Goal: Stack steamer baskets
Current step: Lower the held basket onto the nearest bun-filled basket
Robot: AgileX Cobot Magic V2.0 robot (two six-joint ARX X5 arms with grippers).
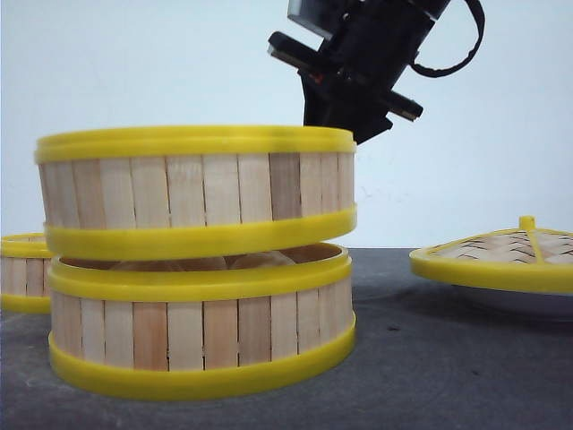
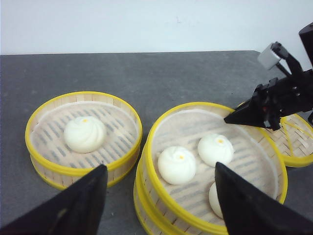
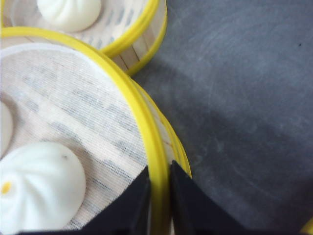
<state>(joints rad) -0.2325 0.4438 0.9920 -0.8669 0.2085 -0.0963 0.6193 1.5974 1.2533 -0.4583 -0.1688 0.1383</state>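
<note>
Two steamer baskets stand one above the other at the front. The upper basket (image 1: pixel 197 188) tilts, its right side lifted off the lower basket (image 1: pixel 201 331), where buns show in the gap. My right gripper (image 3: pixel 159 183) is shut on the upper basket's yellow rim (image 3: pixel 146 127), one finger inside and one outside; the same gripper (image 2: pixel 244 115) shows from the left wrist. That upper basket (image 2: pixel 166 196) holds three white buns. A third basket (image 2: pixel 44 169) with one bun sits beside the stack on the left (image 1: pixel 20 269). My left gripper (image 2: pixel 159 203) hangs open above the near side, holding nothing.
A domed woven lid (image 1: pixel 506 255) with a yellow rim and knob rests on a white plate (image 1: pixel 519 300) at the right, close to the right arm (image 1: pixel 358 63). The dark grey table (image 1: pixel 448 376) ends at a pale wall behind.
</note>
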